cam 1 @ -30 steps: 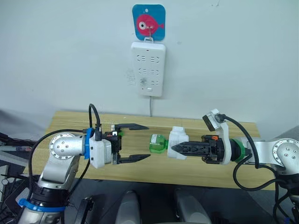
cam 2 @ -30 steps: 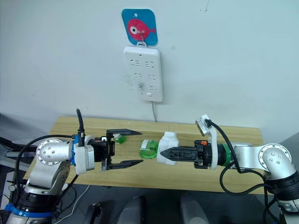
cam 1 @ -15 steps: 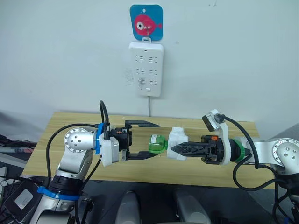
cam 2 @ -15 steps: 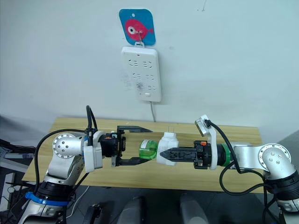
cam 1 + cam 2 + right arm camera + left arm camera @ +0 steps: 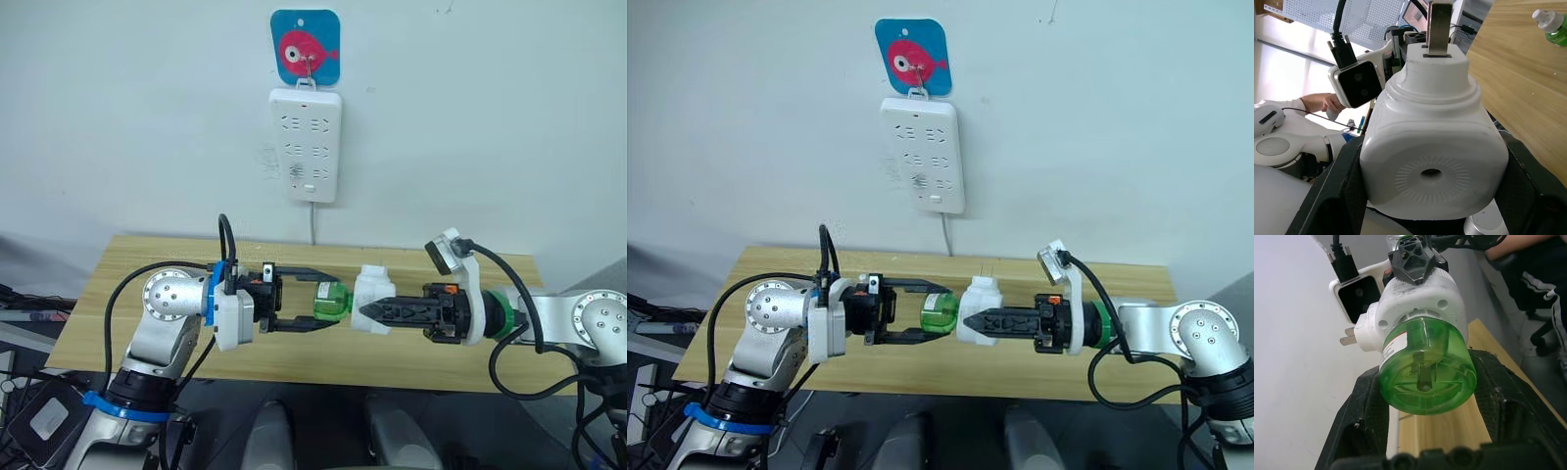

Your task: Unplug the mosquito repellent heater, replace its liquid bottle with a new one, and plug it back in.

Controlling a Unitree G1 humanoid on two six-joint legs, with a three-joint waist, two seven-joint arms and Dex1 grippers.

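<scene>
The left gripper [image 5: 306, 297] is closed, one black finger above and one below the green liquid bottle [image 5: 331, 300], which is still seated in the white mosquito repellent heater [image 5: 371, 300] just to its right; the fingers grip the bottle. All of this is held above a wooden table [image 5: 127, 262] standing against a white wall, where a white power strip [image 5: 308, 144] hangs below a blue fish hook plate [image 5: 306, 46], and a second green bottle [image 5: 1550, 27] stands on the tabletop. The right gripper [image 5: 374, 311] is clamped on the heater body, holding it level with its plug prongs [image 5: 1439, 27] exposed.
</scene>
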